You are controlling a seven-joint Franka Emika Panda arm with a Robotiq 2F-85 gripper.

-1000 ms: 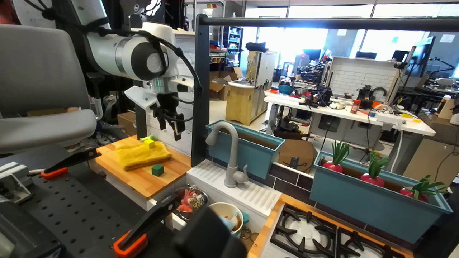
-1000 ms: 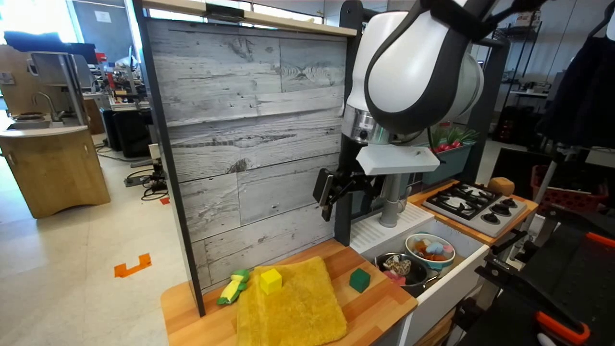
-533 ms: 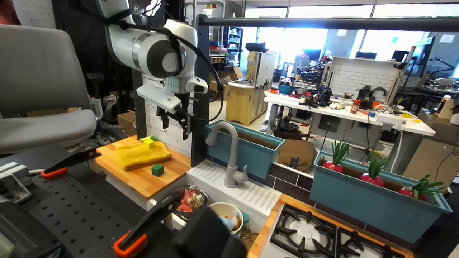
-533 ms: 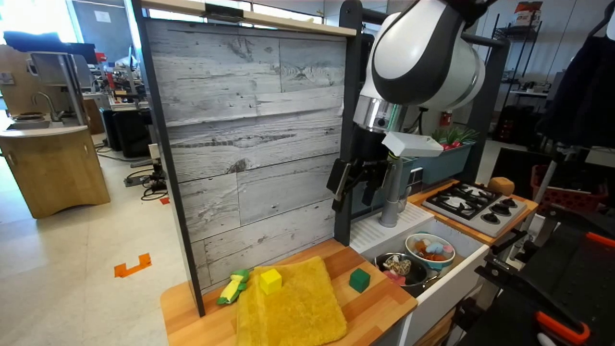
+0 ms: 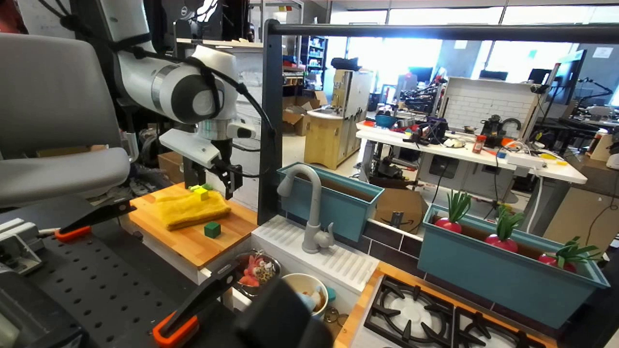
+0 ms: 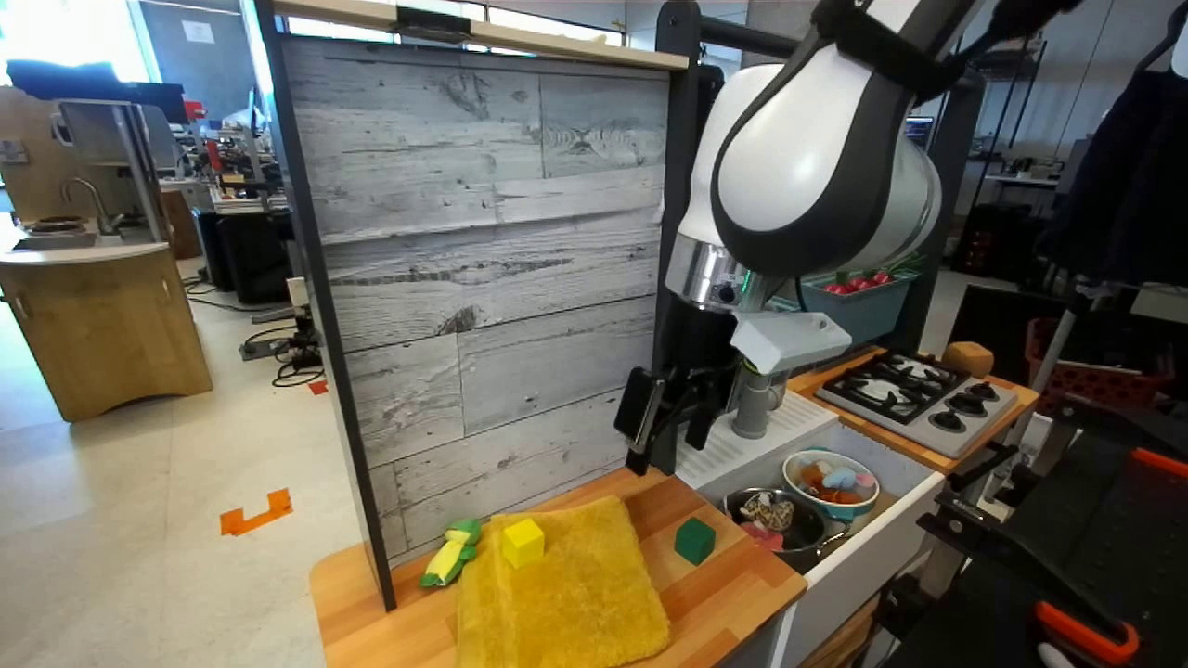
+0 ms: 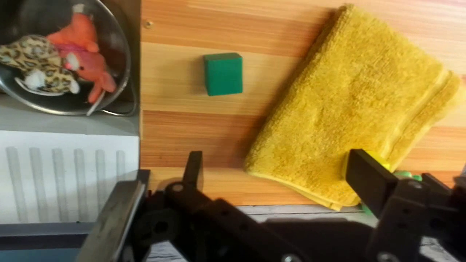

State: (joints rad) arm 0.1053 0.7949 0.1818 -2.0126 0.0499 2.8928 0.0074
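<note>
Your tool hangs with jaws spread wide, holding nothing; lower down, you have the yellow block on the folded towel and the green block directly on the table, apart from that towel.

We note passing room between green block and yellow towel; plank wall blocks one side of the counter.

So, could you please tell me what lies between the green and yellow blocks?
From the green block: a strip of wooden counter, then the yellow towel under the yellow block, in both exterior views.
</note>
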